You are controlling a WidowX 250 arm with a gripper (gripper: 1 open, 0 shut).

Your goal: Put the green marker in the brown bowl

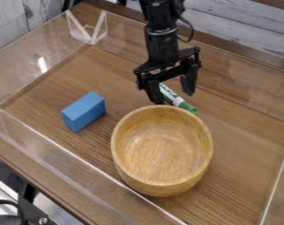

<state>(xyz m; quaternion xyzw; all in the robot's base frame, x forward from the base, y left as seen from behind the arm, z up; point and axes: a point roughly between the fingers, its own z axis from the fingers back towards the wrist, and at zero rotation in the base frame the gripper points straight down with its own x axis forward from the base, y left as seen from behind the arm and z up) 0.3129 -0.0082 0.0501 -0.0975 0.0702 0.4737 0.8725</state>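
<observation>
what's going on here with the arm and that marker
A single robot arm has its gripper open and pointing down over the green marker, which lies on the table just behind the brown bowl. The marker is not gripped yet, and the bowl is empty. A blue block sits off to the left, untouched.

— What does everything stand on?
— A brown wooden surface [243, 123], glossy, with clear low walls [50, 145] around its edge.
— And behind it?
— A pale planked wall [243, 22]; light glares off the wood at upper left.
</observation>
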